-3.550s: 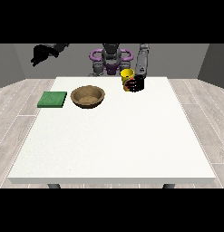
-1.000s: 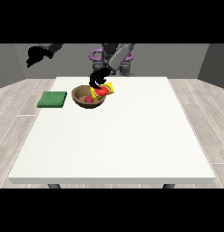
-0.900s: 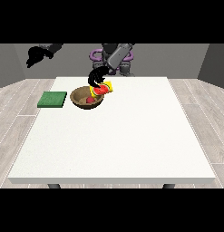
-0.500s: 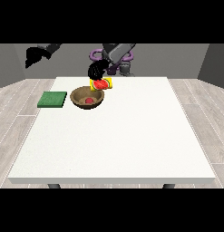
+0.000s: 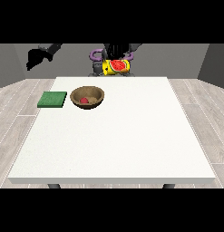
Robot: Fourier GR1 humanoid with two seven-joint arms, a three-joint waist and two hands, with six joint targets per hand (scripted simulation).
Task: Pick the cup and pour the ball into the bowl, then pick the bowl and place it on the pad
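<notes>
Since half a second ago, you will note that the cup (image 5: 117, 67) has come away from over the bowl (image 5: 87, 97) – it now sits higher and further back, at the table's far edge in front of the robot's torso (image 5: 114, 58), where earlier it was tipped just above the bowl's rim. The hand raised at the view's left has held its place.

Nearest you, the broad front stretch of the white table (image 5: 113, 145) carries nothing to report.

Further back, the brown bowl stands upright on the table's left half. A small red ball (image 5: 85, 100) lies inside it, on the bottom, left of centre. Just beside the bowl, toward the view's left and not touching it, the green pad (image 5: 52, 99) lies flat near the table's left edge.

At the far edge, the yellow cup – with a red watermelon-slice picture on its side – is held off the table, lying roughly on its side. The hand at the view's right (image 5: 115, 51) is directly above and behind the cup, black fingers closed round it; you cannot make out how each finger lies.

Furthest back and to the view's left, the other hand (image 5: 35, 60) hangs in the air beyond the table's left corner, well apart from everything on it. Whether its fingers are spread or curled cannot be told from this view.
</notes>
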